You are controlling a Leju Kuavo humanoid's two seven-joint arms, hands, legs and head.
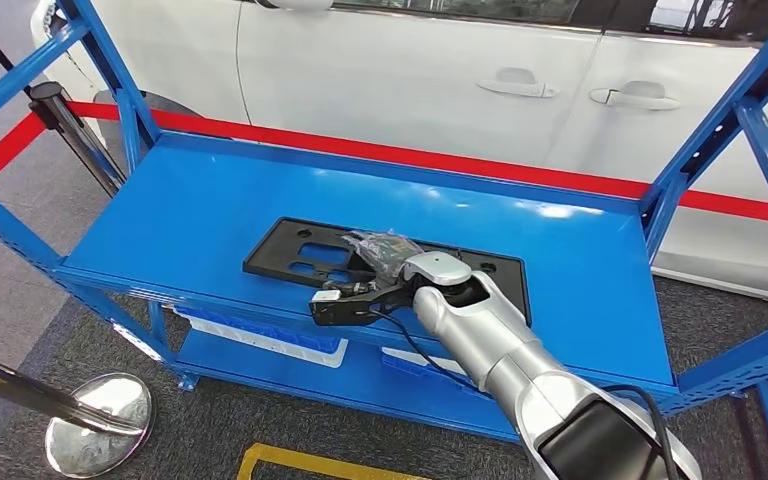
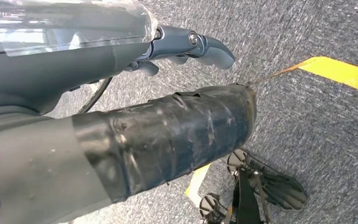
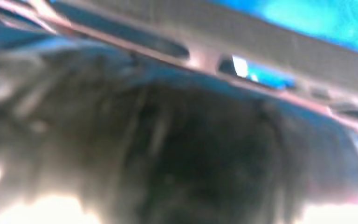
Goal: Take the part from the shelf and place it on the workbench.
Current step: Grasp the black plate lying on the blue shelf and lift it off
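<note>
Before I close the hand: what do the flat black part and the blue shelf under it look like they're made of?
The black part looks like moulded plastic, matte: a thin flat plate with cut-out slots and almost no glare. The blue shelf looks like painted sheet metal, glossy: a smooth, even blue with bright reflections and a folded front lip. The right hand rests over the part; whether it grips it I cannot tell.

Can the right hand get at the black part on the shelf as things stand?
Probably yes. The right hand is already down on the black part, which lies flat on the blue shelf with a crumpled clear plastic bag over some of it. The right wrist view is too blurred to show whether the fingers hold it.
</note>
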